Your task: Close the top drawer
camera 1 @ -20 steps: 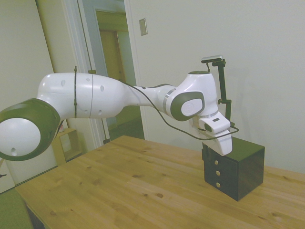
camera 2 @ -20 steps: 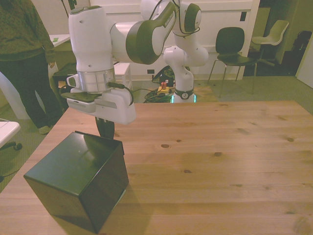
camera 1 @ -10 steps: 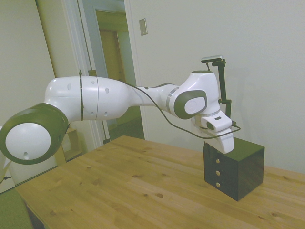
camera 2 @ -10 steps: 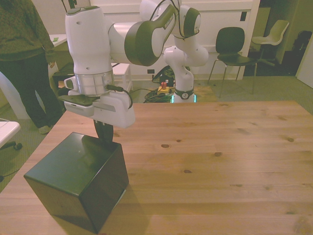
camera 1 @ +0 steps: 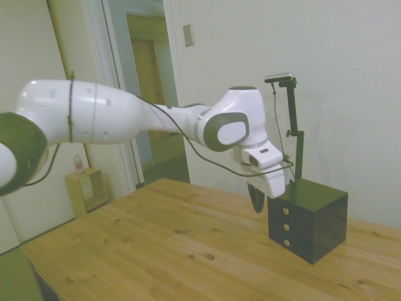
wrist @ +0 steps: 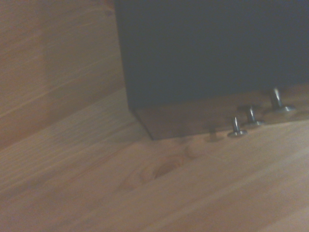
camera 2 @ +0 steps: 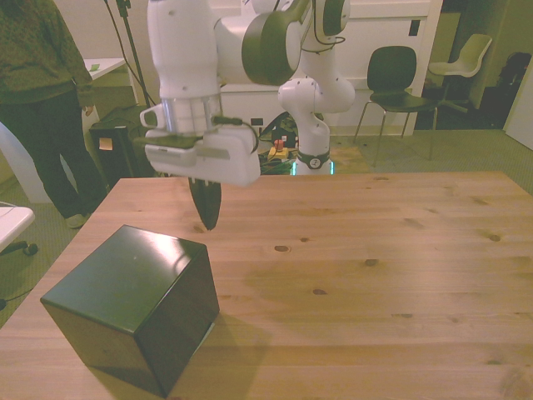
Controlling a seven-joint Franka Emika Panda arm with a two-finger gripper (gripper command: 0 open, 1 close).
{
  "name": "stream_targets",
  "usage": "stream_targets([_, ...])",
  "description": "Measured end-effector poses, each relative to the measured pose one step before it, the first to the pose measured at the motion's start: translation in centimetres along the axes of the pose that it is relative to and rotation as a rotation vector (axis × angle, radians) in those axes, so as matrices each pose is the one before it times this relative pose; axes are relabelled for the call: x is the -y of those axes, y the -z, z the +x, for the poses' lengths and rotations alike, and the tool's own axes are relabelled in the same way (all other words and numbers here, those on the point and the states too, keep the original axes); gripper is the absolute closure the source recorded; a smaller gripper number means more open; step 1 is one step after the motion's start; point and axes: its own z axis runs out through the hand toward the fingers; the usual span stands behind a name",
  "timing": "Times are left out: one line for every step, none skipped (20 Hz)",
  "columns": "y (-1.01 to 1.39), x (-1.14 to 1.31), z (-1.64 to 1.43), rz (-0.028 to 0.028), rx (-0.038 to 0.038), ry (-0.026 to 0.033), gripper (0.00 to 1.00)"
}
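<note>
— Drawer status?
— Top drawer (camera 1: 286,211) sits flush in the black cabinet (camera 1: 319,219) near the table (camera 1: 156,251) end, its brass knob (camera 1: 286,211) in line with the two knobs below (all three show in the wrist view).
— And the gripper (camera 1: 257,202)?
— Hanging just beside the cabinet's front, apart from it, above the wood, dark fingers (camera 2: 206,204) pressed together and holding nothing.

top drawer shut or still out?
Shut. In the side view the top drawer sits flush with the two drawers below it, its knob in line with theirs. The gripper hangs clear of it.
</note>
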Motion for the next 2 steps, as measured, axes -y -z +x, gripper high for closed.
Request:
stream_targets([1.381, -0.884, -0.782, 0.00906, -0.00072, 0.00544, 1.00])
stream_targets([1.350, -0.943, -0.865, 0.00817, 0.00007, 0.00753, 1.00])
